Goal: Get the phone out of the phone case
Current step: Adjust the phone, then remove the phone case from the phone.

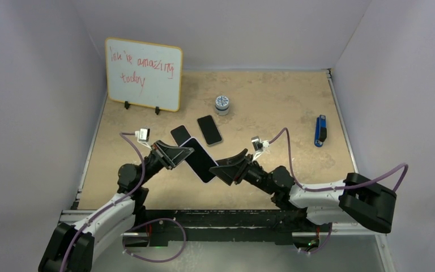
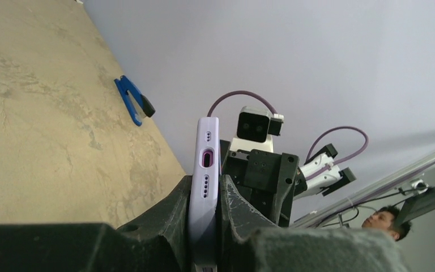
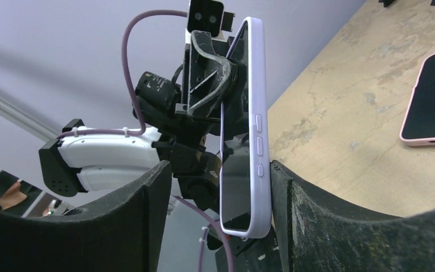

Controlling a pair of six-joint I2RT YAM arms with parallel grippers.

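The lilac phone case (image 1: 200, 160), dark-screened phone (image 3: 235, 187) inside, hangs tilted above the table (image 1: 272, 107), its one end pinched by the left gripper (image 1: 184, 152), the right gripper (image 1: 218, 169) parted around the other.

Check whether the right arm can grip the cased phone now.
Probably yes: the right gripper has open jaws straddling the cased phone at its free end; the left gripper clamps the other.

Lilac phone case (image 3: 259, 122) – phone (image 3: 235, 190) inside – held aloft, edgewise.
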